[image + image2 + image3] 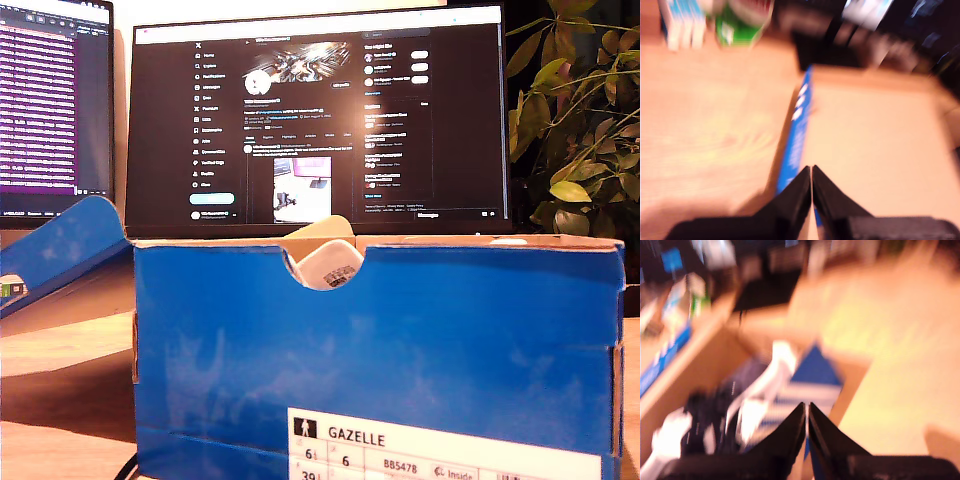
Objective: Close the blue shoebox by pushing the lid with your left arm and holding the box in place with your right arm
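Exterior view showed neither gripper, only the blue shoebox [380, 350] filling the near frame, end wall facing the camera. Smooth blue cardboard, scuffed, white size label [440, 445] along the bottom edge, a half-round cutout in the top rim. A white item with small print poked up behind that cutout. The lid [60, 250] hung open, tilted out on the exterior view's left, over the wooden table [60, 350]. Behind the box stood a dark monitor [320, 115], a second screen [50, 100] at the exterior view's left, and a leafy plant [575, 130] at its right.

Both wrist views were blurred. My first gripper [811, 172] had its black fingers pressed together, nothing between them, over the lid's blue edge [792, 145] and plain tan inner face.

My second gripper [807, 410] was likewise pinched closed and empty, above the open box [705, 370], which held dark and white items [740, 410] and a blue-striped sheet [810, 385].
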You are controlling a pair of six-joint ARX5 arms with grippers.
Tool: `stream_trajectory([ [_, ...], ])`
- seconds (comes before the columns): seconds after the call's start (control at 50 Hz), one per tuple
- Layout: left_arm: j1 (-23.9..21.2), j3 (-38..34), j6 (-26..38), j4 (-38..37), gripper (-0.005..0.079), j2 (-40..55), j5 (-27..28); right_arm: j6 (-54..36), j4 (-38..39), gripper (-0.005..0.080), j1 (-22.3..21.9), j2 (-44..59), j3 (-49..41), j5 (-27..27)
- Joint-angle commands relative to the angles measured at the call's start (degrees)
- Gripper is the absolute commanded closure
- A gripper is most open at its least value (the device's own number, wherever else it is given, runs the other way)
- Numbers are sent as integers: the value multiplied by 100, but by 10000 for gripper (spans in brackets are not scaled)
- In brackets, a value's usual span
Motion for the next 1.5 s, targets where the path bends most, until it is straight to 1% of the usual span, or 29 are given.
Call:
stream_trajectory([
  [0.0, 96, 116, 863, 68, 761, 393, 11, 22, 13, 763, -35, 234, 46, -109],
  [0.12, 286, 380, 1207, 153, 761, 1298, 68, 20, 20, 763, -33, 688, 46, -326],
  [0.32, 575, 811, 1419, 140, 761, 2741, 498, 17, 24, 763, 129, 1137, 46, -592],
  [0.5, 664, 1141, 1563, 136, 761, 3657, 525, 22, 33, 763, 640, 1432, 46, -619],
  [0.58, 664, 1268, 1567, 109, 761, 3932, 769, 46, 105, 763, 920, 1561, 46, -614],
  [0.64, 662, 1342, 1561, 63, 761, 4087, 1106, 133, 219, 763, 1104, 1663, 46, -603],
  [0.66, 662, 1368, 1561, 37, 761, 4140, 1130, 138, 247, 763, 1156, 1694, 46, -603],
  [0.68, 662, 1392, 1541, -17, 761, 4186, 1394, 149, 302, 763, 1209, 1729, 46, -599],
  [0.7, 658, 1421, 1541, -70, 761, 4232, 1526, 175, 348, 763, 1268, 1773, 46, -586],
  [0.72, 649, 1445, 1541, -136, 761, 4269, 1526, 203, 348, 763, 1318, 1814, 46, -581],
  [0.76, 634, 1488, 1539, -273, 761, 4323, 1873, 304, 492, 763, 1403, 1884, 46, -544],
  [0.8, 623, 1517, 1541, -369, 761, 4356, 1926, 326, 568, 763, 1491, 1965, 46, -544],
  [0.82, 619, 1519, 1543, -387, 761, 4356, 2218, 326, 616, 763, 1521, 1998, 46, -542],
  [0.9, 614, 1545, 1539, -389, 761, 4354, 2656, 328, 717, 763, 1622, 2120, 46, -538],
  [0.94, 614, 1585, 1537, -389, 761, 4341, 2699, 328, 737, 763, 1659, 2179, 46, -533],
  [0.96, 614, 1606, 1480, -387, 761, 4341, 2979, 328, 765, 763, 1670, 2203, 46, -531],
  [1.0, 612, 1668, 1438, -387, 761, 4341, 3069, 328, 787, 763, 1696, 2253, 46, -531],
  [1.04, 612, 1731, 1325, -389, 761, 4341, 3368, 328, 796, 763, 1705, 2284, 46, -527],
  [1.08, 614, 1812, 1316, -389, 761, 4341, 3403, 328, 804, 763, 1705, 2308, 46, -527],
  [1.1, 614, 1851, 1250, -389, 761, 4341, 3598, 328, 811, 763, 1705, 2315, 46, -527],
  [1.16, 614, 1998, 1226, -446, 761, 4341, 3744, 328, 824, 763, 1705, 2317, 46, -527],
  [1.22, 612, 2179, 1224, -577, 761, 4341, 3812, 326, 837, 763, 1705, 2317, 46, -527],
  [1.24, 608, 2234, 1224, -636, 761, 4341, 3958, 326, 837, 763, 1705, 2317, 46, -525],
  [1.28, 588, 2363, 1224, -708, 761, 4341, 4009, 326, 837, 763, 1705, 2317, 46, -520],
  [1.3, 579, 2422, 1226, -804, 761, 4341, 4133, 326, 839, 763, 1705, 2317, 46, -507],
  [1.36, 557, 2599, 1226, -973, 761, 4341, 4218, 323, 841, 763, 1705, 2317, 46, -503],
  [1.38, 546, 2651, 1228, -1025, 761, 4341, 4409, 321, 839, 763, 1705, 2317, 46, -501],
  [1.42, 514, 2763, 1231, -1139, 761, 4341, 4461, 319, 839, 763, 1705, 2317, 46, -501],
  [1.48, 442, 2900, 1239, -1296, 761, 4315, 4697, 317, 841, 763, 1705, 2317, 46, -498],
])
